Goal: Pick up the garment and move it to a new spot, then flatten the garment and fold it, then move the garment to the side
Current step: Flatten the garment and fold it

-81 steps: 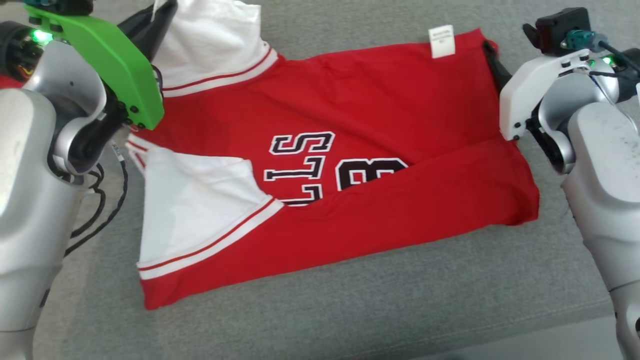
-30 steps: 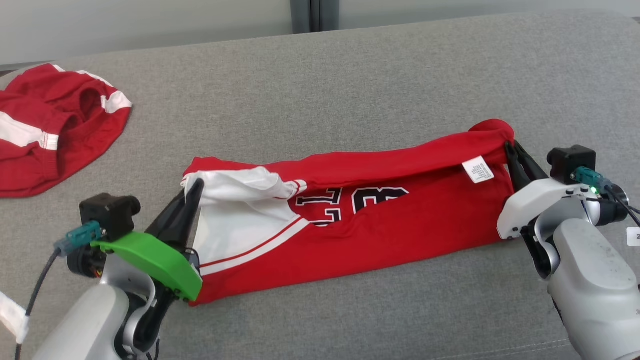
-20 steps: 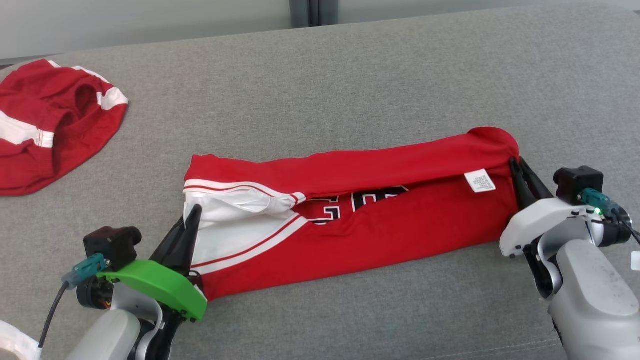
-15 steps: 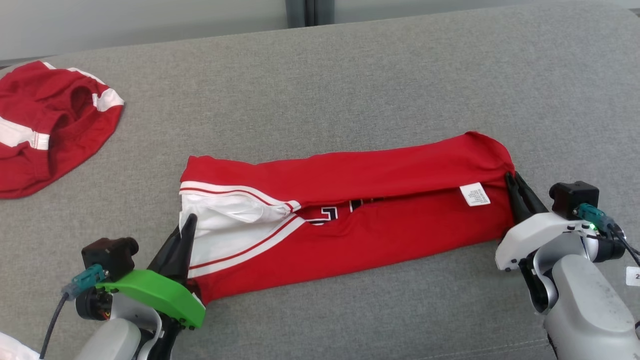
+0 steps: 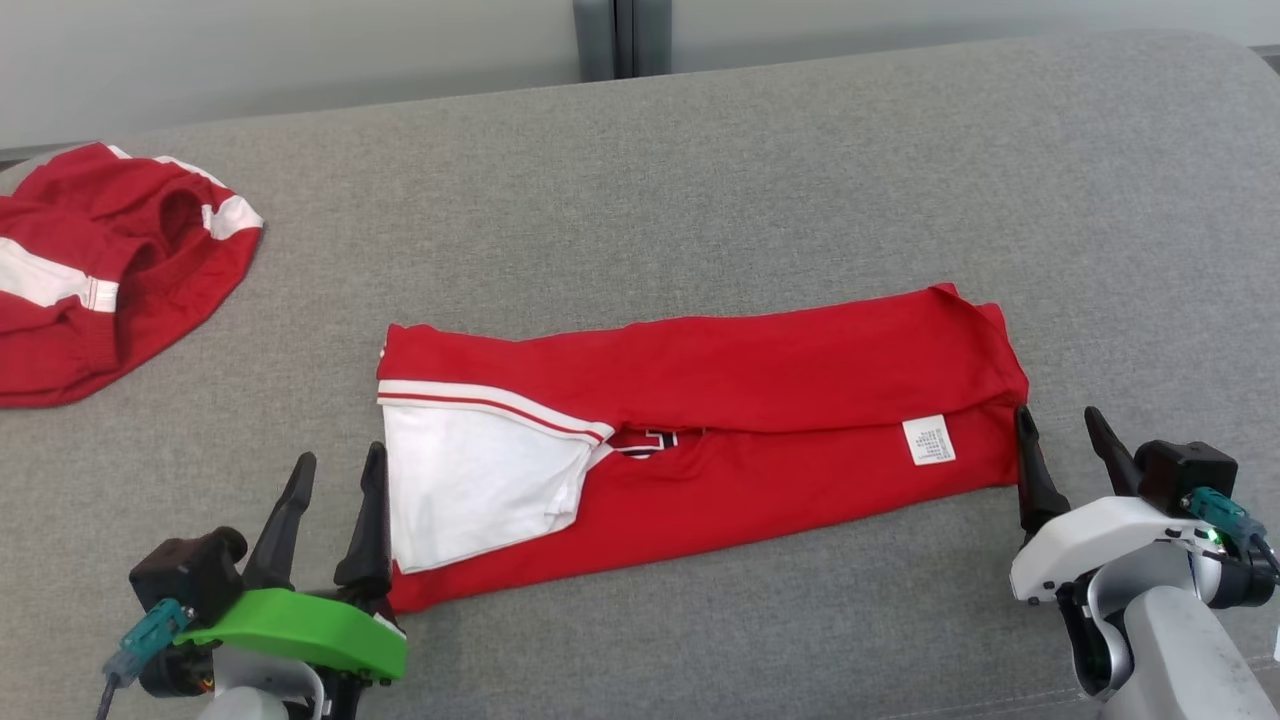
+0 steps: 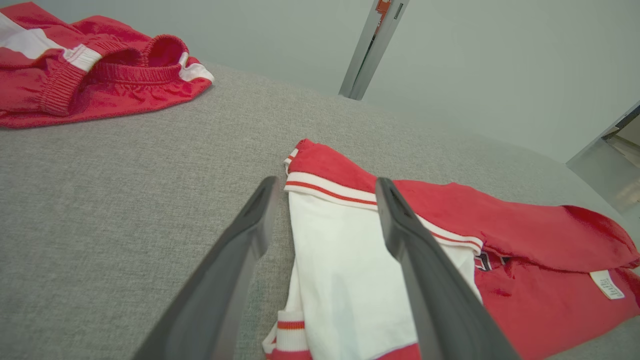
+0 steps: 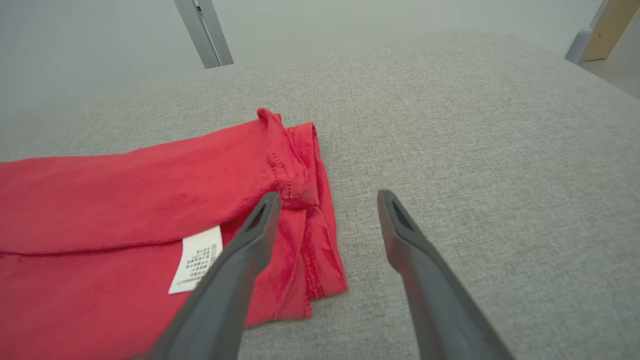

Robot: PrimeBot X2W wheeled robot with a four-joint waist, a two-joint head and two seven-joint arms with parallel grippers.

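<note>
A red jersey (image 5: 760,380) with a white sleeve panel (image 5: 470,480) lies folded into a long band across the grey cushion (image 5: 700,180). Its care label (image 5: 928,441) faces up near the right end. My left gripper (image 5: 338,468) stands open at the band's left end, its fingers just off the white panel (image 6: 340,260). At the right end my right gripper (image 5: 1058,422) is open, one finger touching the hem (image 7: 305,200). Neither gripper holds any cloth.
Red shorts with white stripes (image 5: 90,270) lie bunched at the cushion's far left, also seen as red shorts (image 6: 90,80) from the left wrist. A grey post (image 5: 615,38) rises behind the cushion's far edge. The cushion's front seam runs by my right arm.
Both grippers brought the jersey's far edge over toward me, laid it down as a narrow band, then opened and let go. The head camera shifted too.
</note>
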